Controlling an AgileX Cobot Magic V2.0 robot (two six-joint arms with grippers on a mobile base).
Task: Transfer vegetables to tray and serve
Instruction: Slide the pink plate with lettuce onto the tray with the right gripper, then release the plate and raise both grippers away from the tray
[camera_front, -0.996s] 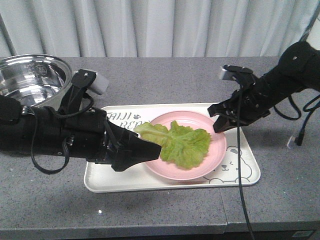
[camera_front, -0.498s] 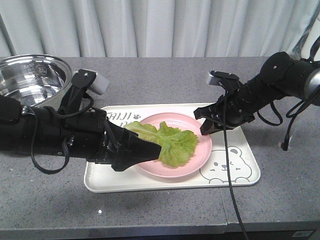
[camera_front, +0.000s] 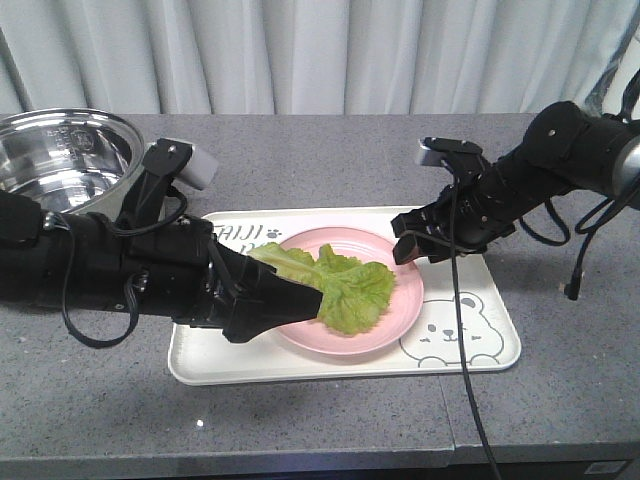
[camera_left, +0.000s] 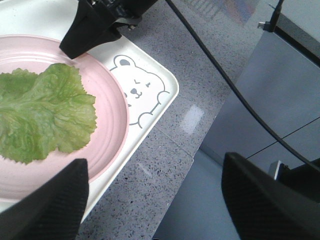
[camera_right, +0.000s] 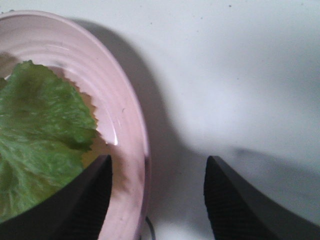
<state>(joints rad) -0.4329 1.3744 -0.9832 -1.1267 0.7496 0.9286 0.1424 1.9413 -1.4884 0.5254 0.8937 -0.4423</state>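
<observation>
From the front, the lettuce (camera_front: 345, 290) lies flat on the pink plate (camera_front: 405, 305), and the plate sits on the tray (camera_front: 495, 335). The leaf looks light, limp and easy to tear. The paler rib toward its left end is probably the soundest place to pinch, because the frilly margin would likely rip. The left pincer (camera_front: 292, 300) hovers high at that end of the leaf. The right pincer (camera_front: 408, 240) is at the plate's far-right rim. The tray lies near the worktop (camera_front: 300, 425) front edge, a steel bowl (camera_front: 60, 155) stands well apart at rear left, and a dangling cable (camera_front: 470, 400) crosses the tray's right side and could snag.

In the left wrist view, the left pincer's fingers stand wide apart and hold nothing. The leaf lies ahead of them on the plate, not between them. Past the tray's rounded corner there is only a narrow strip of worktop before the drop, so there is little room on that side.

In the right wrist view, the right pincer's fingers are apart and straddle the plate's rim, one over the plate beside the leaf's edge and one over bare tray. The rim looks smooth, glossy and rigid, so it is probably slippery in a thin grip.
</observation>
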